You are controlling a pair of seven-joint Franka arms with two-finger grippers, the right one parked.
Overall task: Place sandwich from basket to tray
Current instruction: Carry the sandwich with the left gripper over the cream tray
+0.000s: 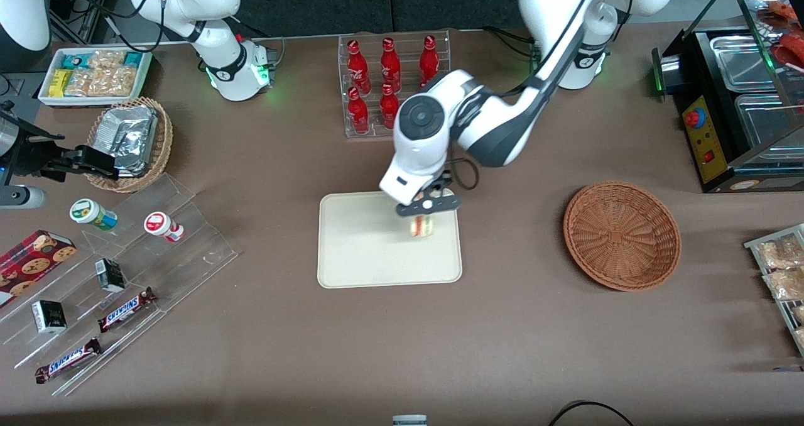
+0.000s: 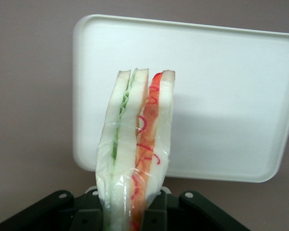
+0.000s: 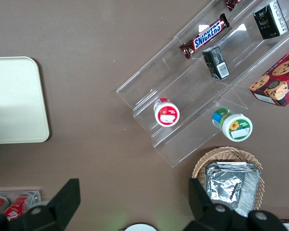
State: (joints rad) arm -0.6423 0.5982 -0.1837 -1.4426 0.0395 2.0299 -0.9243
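While the left arm reaches out over the middle of the desk (image 1: pixel 515 325), I've got the tool (image 1: pixel 426 215) hanging above the tray (image 1: pixel 358 250), just right of centre in the front frame. It's clenched on the sandwich (image 1: pixel 421 226), which hangs under the fingers over the tray's edge nearest the basket (image 1: pixel 622 235); can't tell from the front cam whether it touches the tray surface yet. Wrist cam confirms the grip: sandwich (image 2: pixel 135 149) pinched between the dark fingers (image 2: pixel 156 211), standing on end, white bread w/ green layer on one side and red/orange layer on the other, clear wrap around it. Tray (image 2: pixel 221 96) sits under it in that view, bare cream surface.

Basket is mid-right of the front frame, toward the working arm's end of the desk, well apart from the tray, nothing in it. Rack of red bottles (image 1: pixel 392 80) at upper centre, farther from the front cam than the tray. Foil packets in a tan basket (image 1: pixel 135 140) at upper left; Snickers bars (image 1: pixel 125 310) on a clear stepped stand at lower left.
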